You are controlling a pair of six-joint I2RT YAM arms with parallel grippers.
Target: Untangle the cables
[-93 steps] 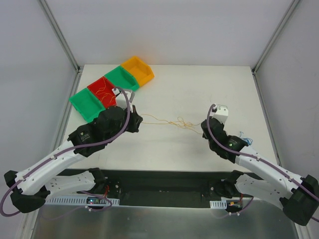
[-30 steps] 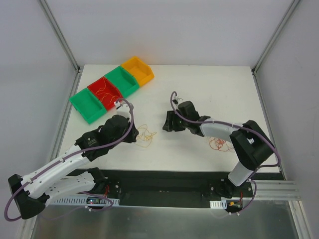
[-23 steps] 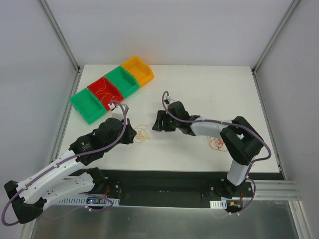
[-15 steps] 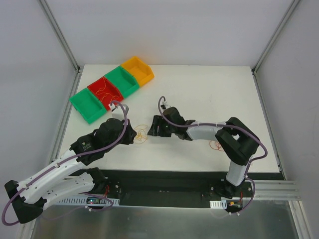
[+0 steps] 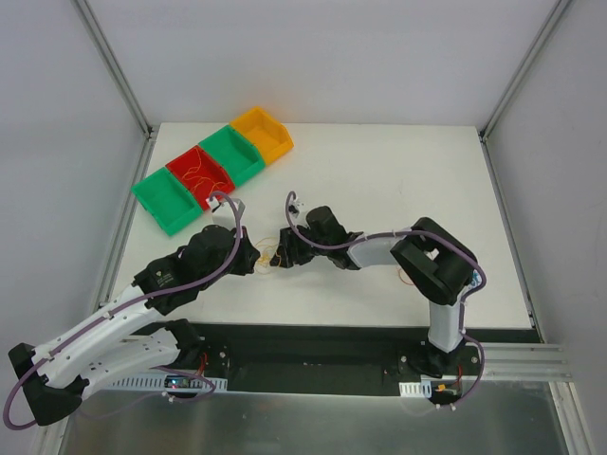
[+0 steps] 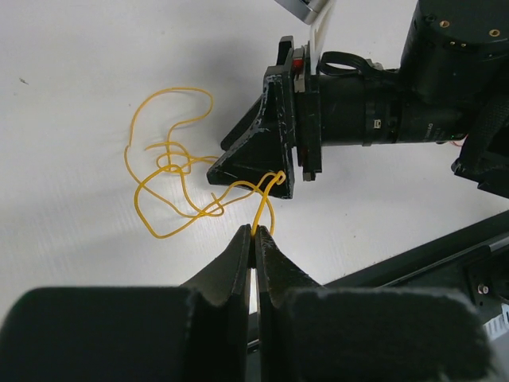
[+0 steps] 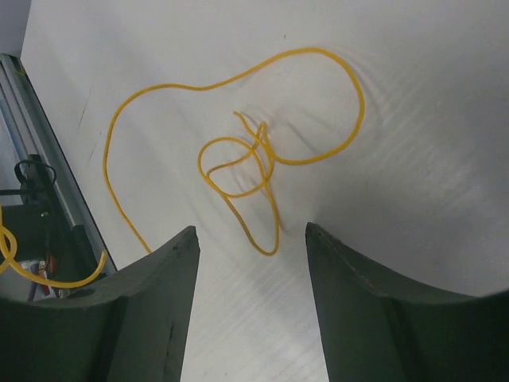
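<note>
Looping hair-thin yellow cables (image 6: 169, 165) on matte tabletop (image 5: 398, 171)

Robotics lab cell: white table (image 5: 379, 161), aluminium frame posts (image 5: 114, 66) and plain walls (image 5: 313, 57) around it, plastic parts bins (image 5: 237, 150) at its far-left corner.

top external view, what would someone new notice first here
A small yellow wire tangle lies on the white table, left of centre, between both grippers. The left gripper is shut on one strand while the right gripper hangs open over the loops. A row of green, red and orange bins sits at the far left.
</note>
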